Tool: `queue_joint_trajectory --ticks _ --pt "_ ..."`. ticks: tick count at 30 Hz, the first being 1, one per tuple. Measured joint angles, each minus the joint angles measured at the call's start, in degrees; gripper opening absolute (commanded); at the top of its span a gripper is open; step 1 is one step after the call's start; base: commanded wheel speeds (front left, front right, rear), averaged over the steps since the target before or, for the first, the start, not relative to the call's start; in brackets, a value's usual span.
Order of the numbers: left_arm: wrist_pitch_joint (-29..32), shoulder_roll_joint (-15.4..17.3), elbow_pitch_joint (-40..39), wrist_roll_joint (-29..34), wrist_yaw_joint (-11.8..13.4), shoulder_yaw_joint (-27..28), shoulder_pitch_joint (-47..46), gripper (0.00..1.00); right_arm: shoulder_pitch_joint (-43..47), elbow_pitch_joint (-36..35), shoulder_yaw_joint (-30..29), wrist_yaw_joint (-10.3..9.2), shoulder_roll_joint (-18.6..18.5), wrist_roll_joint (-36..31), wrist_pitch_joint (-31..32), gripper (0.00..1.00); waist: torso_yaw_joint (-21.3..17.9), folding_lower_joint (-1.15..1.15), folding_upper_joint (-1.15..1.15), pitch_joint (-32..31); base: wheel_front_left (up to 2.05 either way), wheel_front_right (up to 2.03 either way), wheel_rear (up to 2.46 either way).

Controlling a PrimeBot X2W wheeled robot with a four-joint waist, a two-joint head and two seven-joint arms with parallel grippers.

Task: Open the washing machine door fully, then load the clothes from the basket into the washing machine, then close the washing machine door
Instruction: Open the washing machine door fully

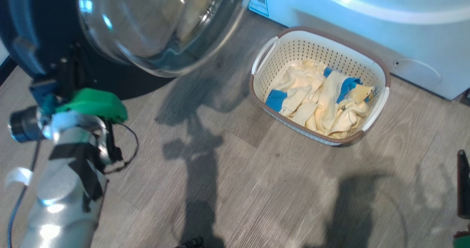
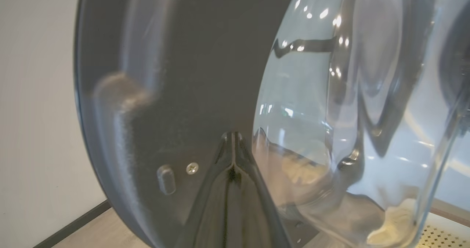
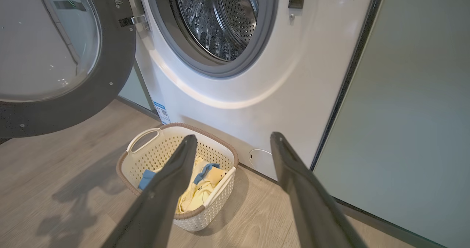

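The washing machine door (image 1: 154, 20) stands swung open, away from the steel drum mouth (image 3: 224, 20) of the white washing machine (image 3: 286, 75). My left gripper (image 2: 232, 135) is shut, with its tips against the black inner rim of the door (image 2: 191, 75), beside the glass bowl (image 2: 349, 94). The basket (image 1: 312, 51) sits on the floor in front of the machine and holds the cream-yellow and blue clothes (image 1: 319, 101). My right gripper (image 3: 233, 138) hangs open and empty above the floor, pointing toward the basket (image 3: 161, 154) and not touching it.
My left forearm (image 1: 69, 167) rises from the lower left toward the door. One right finger (image 1: 463, 183) shows at the right edge. A pale green cabinet (image 3: 415, 112) stands right of the machine. Wood-look floor (image 1: 257, 185) lies between me and the basket.
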Motion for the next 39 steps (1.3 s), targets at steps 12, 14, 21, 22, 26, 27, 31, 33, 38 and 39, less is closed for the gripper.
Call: queue_joint_trajectory --ticks 12,14,21,22,26,27,31,33,38,39 --pt "-0.02 1.98 6.48 3.81 -6.34 7.80 -6.52 0.00 -1.13 -2.38 -1.05 0.00 -1.98 0.03 1.46 1.00 -0.44 0.01 0.00 4.27 0.00 0.00 0.00" --pt "-0.02 2.19 6.89 4.14 -7.03 9.32 -7.56 0.00 -1.14 -2.46 -1.09 0.00 -1.99 0.20 1.72 1.00 -0.55 0.00 0.00 4.57 0.00 0.00 0.00" --pt "-0.03 1.76 7.43 6.32 -8.36 12.58 -8.60 0.00 -1.14 -2.58 -1.10 0.00 -2.05 0.19 1.77 1.00 -0.72 0.00 0.00 4.54 0.00 0.00 0.00" --pt "-0.03 1.65 7.49 6.44 -8.73 12.78 -8.60 0.00 -1.13 -2.58 -1.10 0.00 -2.05 0.19 1.77 1.00 -0.72 0.00 0.00 4.42 0.00 0.00 0.00" --pt "-0.02 1.07 7.93 6.94 -9.87 14.19 -8.60 0.00 -1.14 -2.49 -0.89 0.00 -2.04 0.19 1.77 1.00 -0.73 0.00 0.00 3.71 0.00 0.00 0.00" --pt "-0.02 1.02 8.02 7.19 -10.36 14.44 -8.60 0.00 -1.14 -2.41 -0.69 0.00 -2.01 0.19 1.77 1.00 -0.77 -0.01 0.00 3.49 0.00 0.00 0.00" --pt "-0.03 0.65 8.02 7.81 -11.56 15.47 -8.47 0.00 -1.18 -1.54 -0.01 0.00 -1.86 0.19 1.68 1.00 -1.00 0.00 0.00 2.70 0.00 0.00 0.00" --pt "-0.03 0.40 7.71 8.50 -11.90 16.12 -7.93 0.00 -1.25 -0.55 0.30 0.00 -1.66 0.19 1.35 1.00 -1.28 0.00 0.00 2.00 0.00 0.00 0.00" --pt "-0.05 -1.19 3.79 9.24 -13.19 18.04 -3.49 0.00 -2.44 1.75 1.40 0.00 0.19 0.19 -0.31 1.00 -2.48 -0.01 0.00 -0.37 0.00 0.00 0.00" --pt "-0.05 -1.45 2.83 9.39 -13.41 18.18 -2.13 0.00 -2.53 2.37 1.75 0.00 0.38 0.19 -0.68 1.00 -2.81 -0.01 0.00 -0.94 0.00 0.00 0.00"
